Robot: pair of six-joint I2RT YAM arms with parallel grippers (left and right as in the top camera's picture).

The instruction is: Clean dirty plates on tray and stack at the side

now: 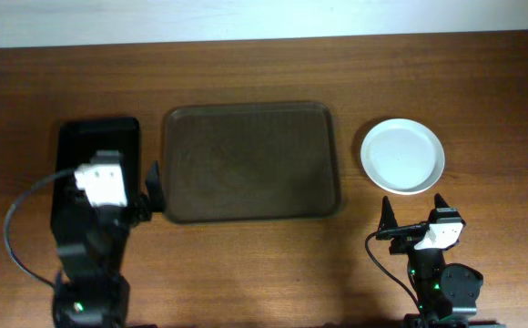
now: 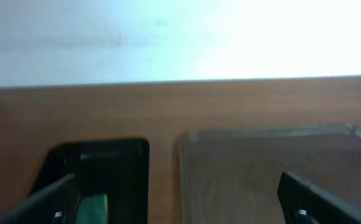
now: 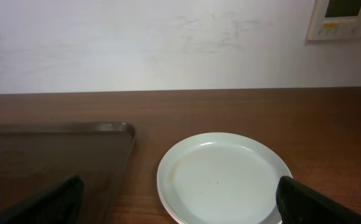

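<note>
**Step in hand:** judged to be the last one. The large dark-brown rectangular tray (image 1: 246, 164) carries no plates. The round white shallow plate (image 1: 402, 157) rests on the brown wooden bench (image 1: 482, 91) at 3 o'clock of the tray, clear of its rim. Whether it is one plate or a stack cannot be told.

**Right fingers** (image 3: 317, 205): spread wide, grasping nothing. The plate lies at 12 o'clock, just beyond the tips, untouched.

**Left fingers** (image 2: 317, 196): likewise released, at the tray's 9 o'clock edge, beside the small black tray (image 1: 100, 132).

**Next move:** probably no grasp. Verify the stack, then retract both arms.
</note>
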